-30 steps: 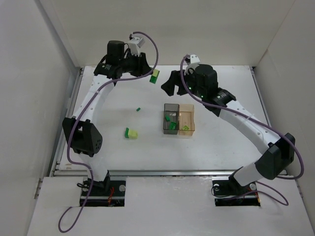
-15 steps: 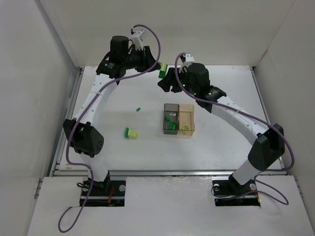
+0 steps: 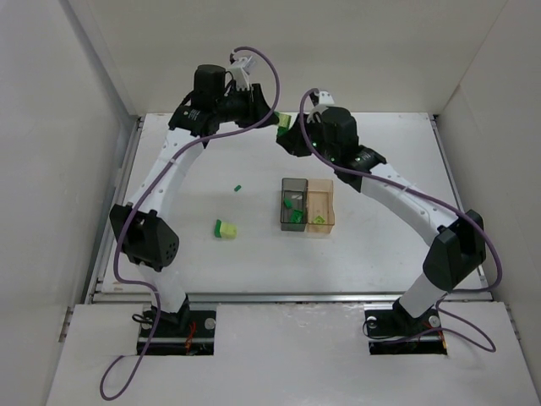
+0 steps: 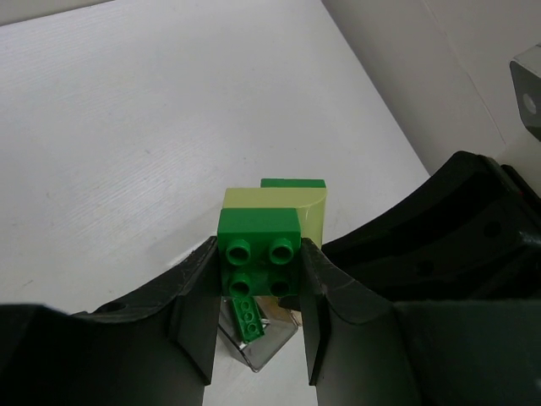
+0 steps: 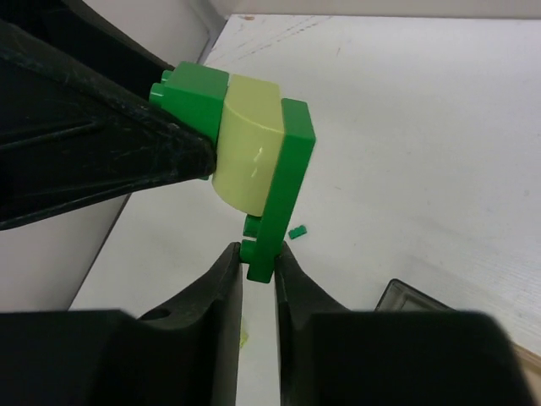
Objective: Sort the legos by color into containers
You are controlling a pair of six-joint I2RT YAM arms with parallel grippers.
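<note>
Overhead plus two close wrist views

A green-yellow-green lego stack (image 5: 254,161) is held aloft; loose legos (image 3: 224,228) lie left of two adjoining containers (image 3: 293,181).

Glossy moulded plastic is seen in the joined legos (image 5: 254,161), a highlight lying on the pale yellow-green piece. Matt black plastic is shown by the fingers (image 4: 194,330) of the left gripper (image 4: 258,292). The table (image 4: 127,127) is matt white, finely grained. The containers (image 3: 307,193) are smooth and translucent.
</note>
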